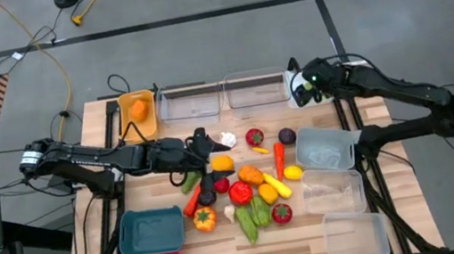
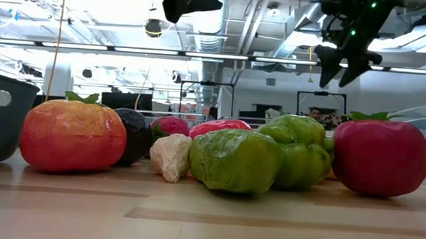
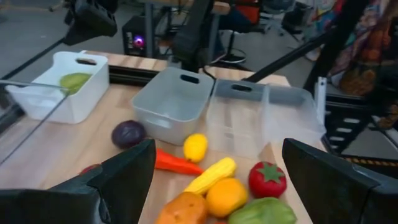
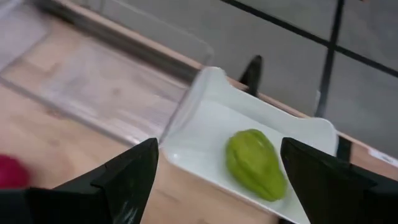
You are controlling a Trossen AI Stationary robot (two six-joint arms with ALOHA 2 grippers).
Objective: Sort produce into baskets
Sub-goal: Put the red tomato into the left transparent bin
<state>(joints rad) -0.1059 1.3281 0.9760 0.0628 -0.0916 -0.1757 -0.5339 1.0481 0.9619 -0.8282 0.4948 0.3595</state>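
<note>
**Barely started on the produce sort**

I had two pieces binned: an orange fruit (image 1: 139, 109) in the orange-yellow bin (image 1: 124, 101) and a green one (image 4: 255, 163) in the white bin (image 4: 205, 130). Right gripper (image 4: 217, 186) hung wide and empty over that bin. Left gripper (image 3: 214, 180), also wide, hovered above the pile (image 1: 249, 187) mid-table, everything there still unsorted.
</note>
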